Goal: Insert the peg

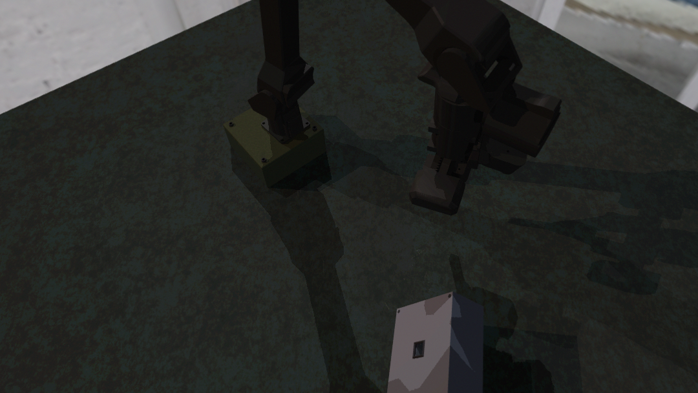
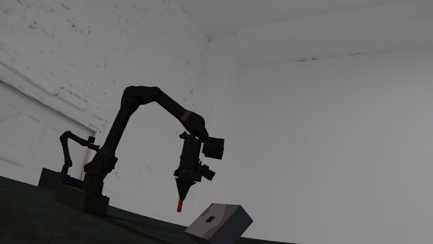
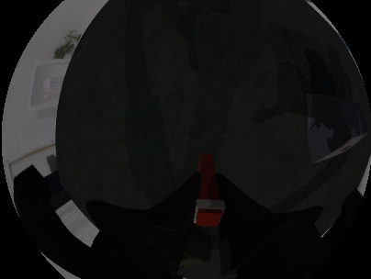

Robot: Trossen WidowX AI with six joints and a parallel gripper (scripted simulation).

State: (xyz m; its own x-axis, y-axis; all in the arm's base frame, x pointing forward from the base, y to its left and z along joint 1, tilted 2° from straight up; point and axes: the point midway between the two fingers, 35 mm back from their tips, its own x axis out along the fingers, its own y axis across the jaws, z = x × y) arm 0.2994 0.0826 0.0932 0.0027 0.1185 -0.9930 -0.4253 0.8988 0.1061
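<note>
The red peg (image 2: 179,205) is in the air, off the table (image 2: 27,212), and hangs nearly upright under my gripper (image 2: 181,194), which is clenched on its upper end. In the wrist view I see the peg (image 3: 207,188) between the dark fingers. The sloped panel (image 2: 218,224) stands on the table just beside and lower, and its hole (image 2: 210,219) has nothing in it. So I judge the picking is done. What is left: bring the peg to the hole, tilt it to the hole's direction, match the flat sides, push, release, go away.
</note>
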